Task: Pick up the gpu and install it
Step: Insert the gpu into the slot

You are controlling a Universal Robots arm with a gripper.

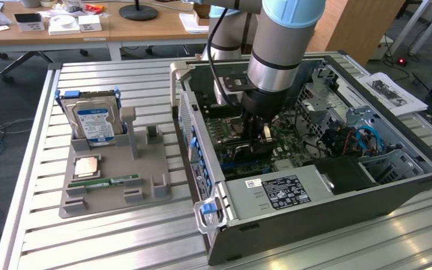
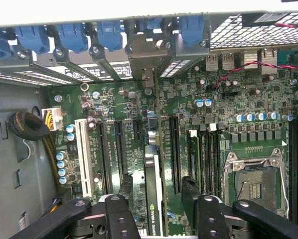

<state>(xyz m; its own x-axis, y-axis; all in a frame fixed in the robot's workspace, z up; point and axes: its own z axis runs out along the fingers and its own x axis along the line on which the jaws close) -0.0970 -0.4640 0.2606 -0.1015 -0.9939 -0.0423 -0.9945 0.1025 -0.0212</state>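
The gripper (image 2: 156,204) is standing open astride the gpu (image 2: 154,189), which seemingly is sitting in its motherboard (image 2: 189,99) slot; a half-seated card could be tipping loose.

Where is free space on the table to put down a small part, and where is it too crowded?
Bare slats of the table lie in front of the grey holder and between it and the computer case. More lie behind the hard drive. Inside the case it is crowded: the gripper hangs over the motherboard at the gpu.
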